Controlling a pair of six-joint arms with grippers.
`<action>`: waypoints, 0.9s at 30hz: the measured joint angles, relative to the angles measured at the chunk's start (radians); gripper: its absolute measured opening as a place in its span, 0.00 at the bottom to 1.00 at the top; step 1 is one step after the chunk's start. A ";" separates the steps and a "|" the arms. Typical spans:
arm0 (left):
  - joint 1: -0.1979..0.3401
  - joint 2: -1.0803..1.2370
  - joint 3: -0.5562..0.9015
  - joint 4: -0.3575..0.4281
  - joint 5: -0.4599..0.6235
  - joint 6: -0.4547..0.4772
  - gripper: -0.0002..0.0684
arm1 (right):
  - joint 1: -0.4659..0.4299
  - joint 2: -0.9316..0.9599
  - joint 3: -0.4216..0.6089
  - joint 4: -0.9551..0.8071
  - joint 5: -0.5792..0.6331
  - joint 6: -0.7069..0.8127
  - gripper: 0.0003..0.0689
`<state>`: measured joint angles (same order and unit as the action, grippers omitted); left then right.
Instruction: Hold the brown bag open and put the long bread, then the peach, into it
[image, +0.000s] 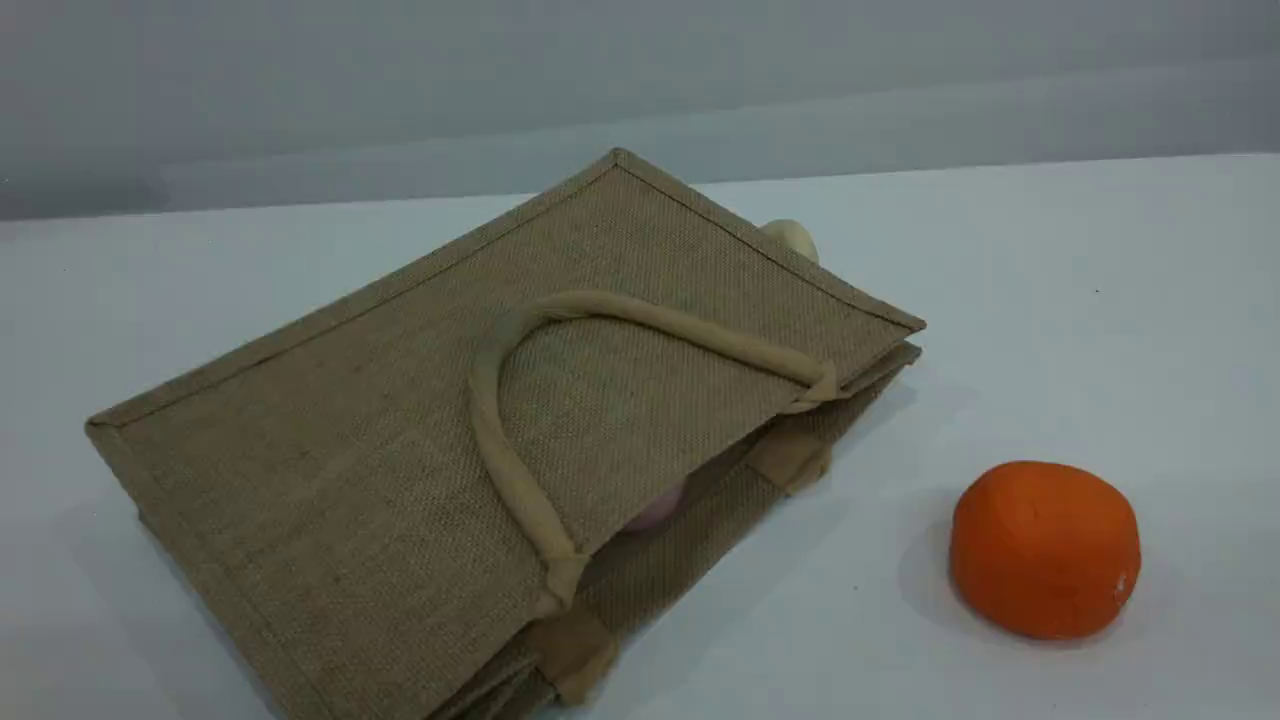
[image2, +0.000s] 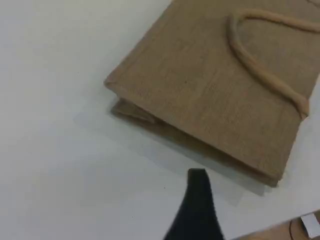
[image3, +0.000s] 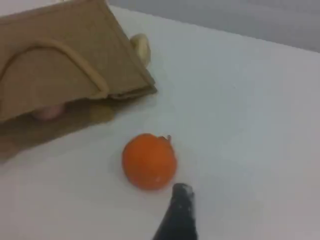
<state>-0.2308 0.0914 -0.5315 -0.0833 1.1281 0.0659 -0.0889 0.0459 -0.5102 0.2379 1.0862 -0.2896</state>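
The brown bag (image: 380, 420) lies flat on the white table, its mouth facing the lower right and its beige handle (image: 497, 440) resting on top. It also fills the upper right of the left wrist view (image2: 210, 90) and the upper left of the right wrist view (image3: 60, 55). Just inside the mouth shows a bit of the pink peach (image: 657, 508), also seen as peach (image3: 48, 112). The long bread is hidden. Neither arm appears in the scene view. My left gripper (image2: 197, 176) hovers off the bag's closed bottom corner. My right gripper (image3: 181, 191) hangs near the orange ball. Both hold nothing.
An orange ball (image: 1045, 548) sits on the table right of the bag's mouth, also orange ball (image3: 149, 161). A small pale yellowish bun (image: 792, 238) peeks out behind the bag's far edge. The table's edge shows at the lower right of the left wrist view.
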 joint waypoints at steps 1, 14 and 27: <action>0.000 -0.001 0.000 0.000 0.000 0.000 0.78 | 0.000 0.000 0.000 0.000 0.000 0.000 0.85; 0.000 -0.005 0.015 0.147 -0.040 -0.129 0.78 | 0.000 0.000 -0.001 -0.001 0.000 0.000 0.85; 0.000 -0.005 0.027 0.188 -0.048 -0.177 0.78 | 0.000 0.000 -0.001 -0.001 0.001 0.000 0.85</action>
<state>-0.2308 0.0862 -0.5048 0.1044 1.0797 -0.1114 -0.0889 0.0459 -0.5111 0.2368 1.0872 -0.2896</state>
